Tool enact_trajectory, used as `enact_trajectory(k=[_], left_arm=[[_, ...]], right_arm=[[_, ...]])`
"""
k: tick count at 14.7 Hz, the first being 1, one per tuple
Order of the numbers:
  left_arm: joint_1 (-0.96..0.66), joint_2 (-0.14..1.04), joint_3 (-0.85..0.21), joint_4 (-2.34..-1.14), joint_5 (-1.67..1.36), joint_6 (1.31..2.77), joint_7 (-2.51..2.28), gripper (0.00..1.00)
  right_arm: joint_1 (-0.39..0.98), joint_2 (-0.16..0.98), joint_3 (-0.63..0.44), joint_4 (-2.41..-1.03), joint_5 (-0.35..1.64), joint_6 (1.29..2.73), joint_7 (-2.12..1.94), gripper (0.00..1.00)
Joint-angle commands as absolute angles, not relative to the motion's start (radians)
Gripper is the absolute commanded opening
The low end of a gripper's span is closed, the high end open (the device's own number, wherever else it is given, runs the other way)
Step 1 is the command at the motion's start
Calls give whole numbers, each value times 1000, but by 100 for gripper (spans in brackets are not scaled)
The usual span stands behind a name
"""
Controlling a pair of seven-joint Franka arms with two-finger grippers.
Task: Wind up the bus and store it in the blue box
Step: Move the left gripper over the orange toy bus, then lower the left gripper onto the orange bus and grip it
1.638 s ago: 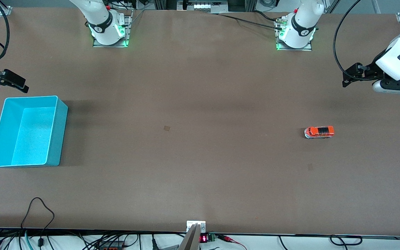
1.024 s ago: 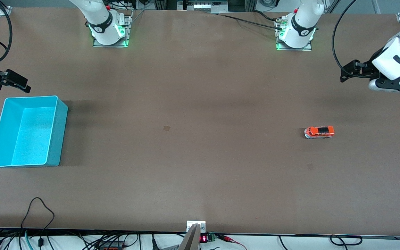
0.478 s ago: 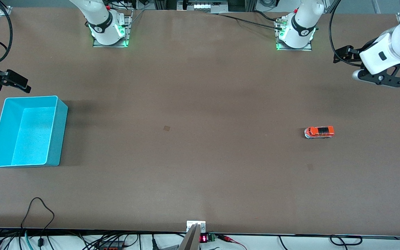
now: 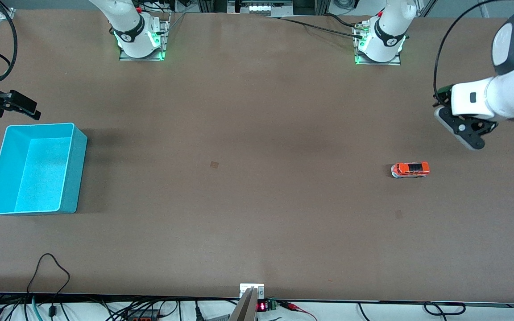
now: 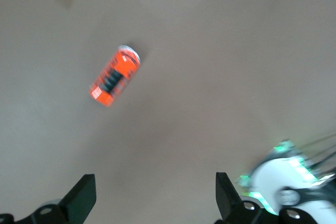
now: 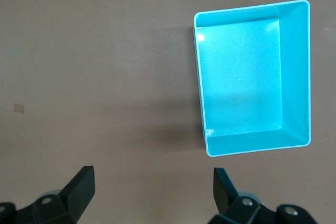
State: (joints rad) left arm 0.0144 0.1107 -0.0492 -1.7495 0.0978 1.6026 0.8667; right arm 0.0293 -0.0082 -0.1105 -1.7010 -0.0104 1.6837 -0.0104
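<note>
- Since the earlier frames, the left gripper [image 4: 464, 133] has been swung in over the table toward the toy bus [image 4: 410, 169]; its jaws are spread wide, holding nothing.
- The bus stands on its wheels on the bare table toward the left arm's end, untouched.
- It is judged light, rigid and prone to rolling; its long sides should be pinched.
- The blue box [image 4: 74, 169] sits empty at the right arm's end.
- The right gripper [image 6: 152, 192] waits above the table near the box, jaws apart.
</note>
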Motion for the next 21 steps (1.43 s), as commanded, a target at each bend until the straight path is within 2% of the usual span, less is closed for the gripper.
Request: enact_trajectory(k=[1,4,6,9,15,19,20,21], left_arm=[[56,205,-46,-1750,123,1739,1102,100],[104,241,-46,-1888,123,1961,1261,100],[107,245,-46,-1962,123,2057,1305,100],[124,316,-48,-2006,123,2213,1376,100],[132,425,-48,-2039,123,2378,1451,100],[129,433,-49,-2078,123,2427,1469,100],[129,434,-49,-2080,123,2439,1489,93],[129,436,-51,-2080,123,2444,1517,74]], right_arm=[[38,-14,-115,-1713,-15,1684,-12,100],[38,-8,-115,-1712,-15,1683,-12,100],[38,-8,-115,-1715,-15,1678,-12,100],[47,-3,-115,-1713,-15,1678,-12,100],[69,8,-115,-1713,-15,1678,-12,100],[69,8,-115,-1712,-15,1678,-12,100],[69,8,-115,-1712,-15,1678,-11,100],[68,8,-115,-1712,-15,1678,-12,100]])
